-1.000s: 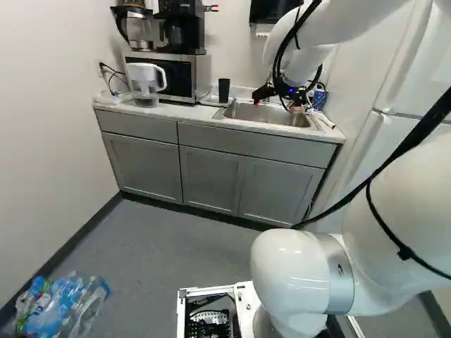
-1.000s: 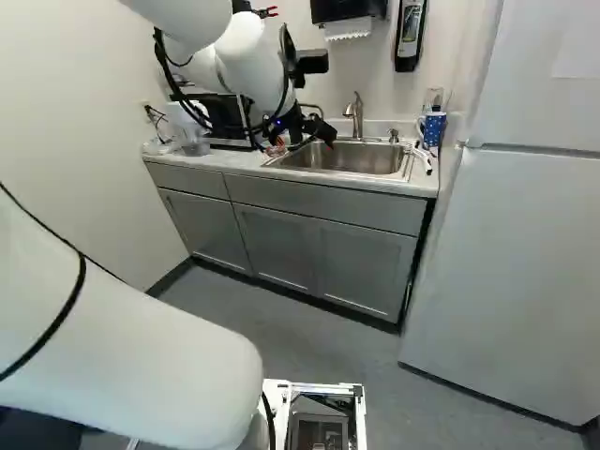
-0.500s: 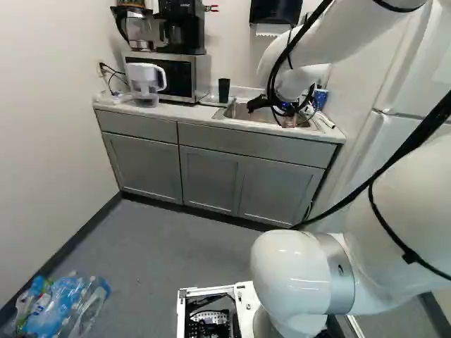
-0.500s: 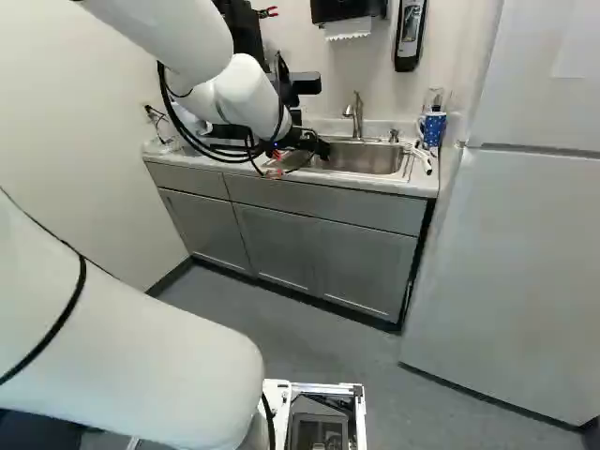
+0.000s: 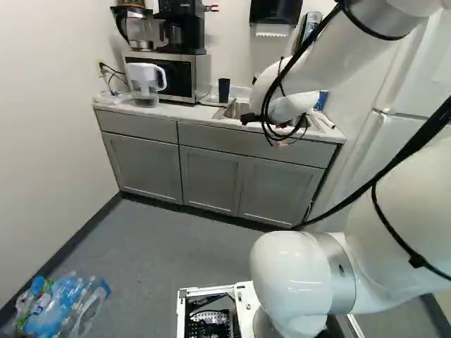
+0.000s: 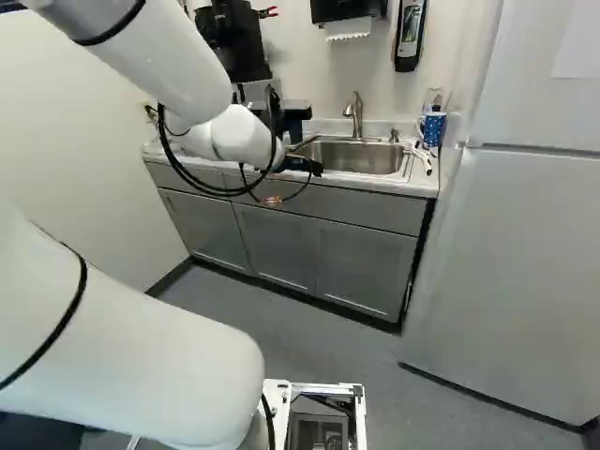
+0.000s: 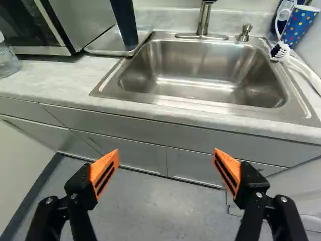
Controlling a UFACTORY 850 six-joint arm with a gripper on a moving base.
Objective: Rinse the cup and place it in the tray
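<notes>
Orange pads [image 7: 104, 173] on the pincer [image 6: 273, 200], spread wide, with open room between. Position: in front of the surface [image 7: 65, 83], outside its front edge, with cabinet doors [image 7: 130, 150] and floor [image 7: 165, 211] seen through the gap. Ahead, past the edge: steel sink [image 7: 190, 93], basin open at the top, rim around it. Dark cup [image 7: 124, 22]: upright on the shallow tray [image 7: 108, 44], well apart from the pincer. Tray location: between sink and microwave [image 7: 83, 20], one side just beside the sink rim. Behind the basin: faucet [image 7: 204, 20] and lever [image 7: 245, 34]. At the sink side opposite the tray: spotted cup [image 7: 298, 25] and brush [image 7: 280, 51]. Near the wall in the left base view: plastic bottles [image 5: 63, 306] on the floor.
</notes>
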